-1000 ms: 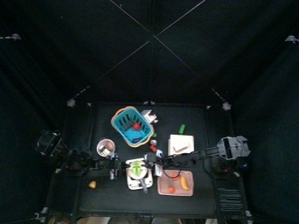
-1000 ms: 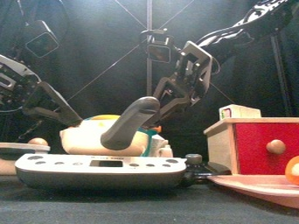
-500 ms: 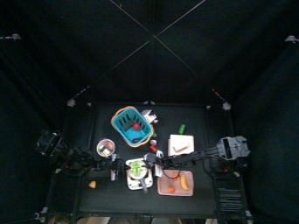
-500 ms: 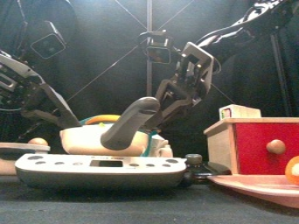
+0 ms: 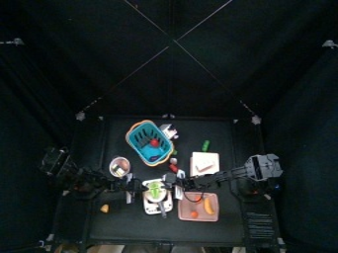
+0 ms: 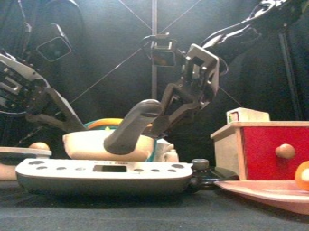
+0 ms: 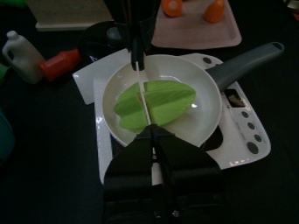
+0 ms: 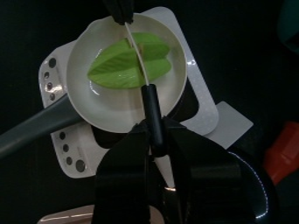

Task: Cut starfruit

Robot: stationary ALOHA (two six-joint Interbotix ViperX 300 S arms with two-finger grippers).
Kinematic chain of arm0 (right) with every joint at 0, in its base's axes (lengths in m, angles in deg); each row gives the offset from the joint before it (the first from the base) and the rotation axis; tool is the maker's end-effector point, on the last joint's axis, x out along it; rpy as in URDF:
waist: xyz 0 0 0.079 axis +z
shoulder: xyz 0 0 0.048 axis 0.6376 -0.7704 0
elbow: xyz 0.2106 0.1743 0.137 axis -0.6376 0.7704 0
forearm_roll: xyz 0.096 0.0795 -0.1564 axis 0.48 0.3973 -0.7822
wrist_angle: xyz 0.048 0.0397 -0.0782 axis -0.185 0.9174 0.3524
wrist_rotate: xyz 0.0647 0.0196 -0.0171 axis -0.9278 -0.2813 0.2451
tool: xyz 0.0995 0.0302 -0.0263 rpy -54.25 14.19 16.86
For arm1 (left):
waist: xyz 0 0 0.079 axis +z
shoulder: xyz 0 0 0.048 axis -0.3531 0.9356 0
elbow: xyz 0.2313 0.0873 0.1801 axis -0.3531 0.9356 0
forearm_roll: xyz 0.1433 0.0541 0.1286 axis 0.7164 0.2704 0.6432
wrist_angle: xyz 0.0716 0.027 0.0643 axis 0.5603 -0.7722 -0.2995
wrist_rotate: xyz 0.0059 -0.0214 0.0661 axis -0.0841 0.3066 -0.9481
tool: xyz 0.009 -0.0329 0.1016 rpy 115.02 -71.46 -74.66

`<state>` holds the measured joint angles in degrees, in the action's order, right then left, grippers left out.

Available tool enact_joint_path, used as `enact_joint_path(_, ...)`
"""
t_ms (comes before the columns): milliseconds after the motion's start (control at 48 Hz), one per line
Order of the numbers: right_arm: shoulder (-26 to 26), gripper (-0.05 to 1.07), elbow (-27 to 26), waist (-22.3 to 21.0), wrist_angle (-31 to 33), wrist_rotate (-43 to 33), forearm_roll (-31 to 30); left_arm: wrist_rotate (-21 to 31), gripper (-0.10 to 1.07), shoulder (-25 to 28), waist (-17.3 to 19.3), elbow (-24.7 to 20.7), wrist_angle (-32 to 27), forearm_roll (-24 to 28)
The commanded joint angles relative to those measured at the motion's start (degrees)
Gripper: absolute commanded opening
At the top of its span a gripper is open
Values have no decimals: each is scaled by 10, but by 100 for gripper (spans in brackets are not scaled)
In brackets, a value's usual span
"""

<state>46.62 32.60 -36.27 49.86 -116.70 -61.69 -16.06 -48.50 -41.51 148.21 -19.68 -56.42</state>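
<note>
Starfruit (image 7: 152, 105) lies in the white pan (image 7: 205, 80), the knife (image 8: 145, 83) laid crosswise over it. My right gripper (image 8: 149, 131) is clamped on the handle; my left gripper (image 7: 153, 149) is closed at the blade's far end. Over the last second my right arm dipped slightly, yet no halves show: the cut seems unfinished. The pink tray (image 7: 228, 31) holds orange pieces (image 7: 173, 7)

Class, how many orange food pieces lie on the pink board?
2. Both lie side by side on the pink board: one orange piece and a second orange piece. The left wrist view crops the board, so others may be hidden.
</note>
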Motion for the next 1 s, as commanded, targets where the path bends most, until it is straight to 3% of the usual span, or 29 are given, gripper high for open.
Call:
enact_joint_path(0,17,44,-9,-5,19,-2,4,0,34,-2,-2,-6,-13,4)
enact_joint_path(458,10,43,-17,4,31,-2,16,1,34,0,6,-13,-47,3)
enact_joint_path(979,9,43,-26,4,49,-1,20,0,34,45,7,-33,-56,4)
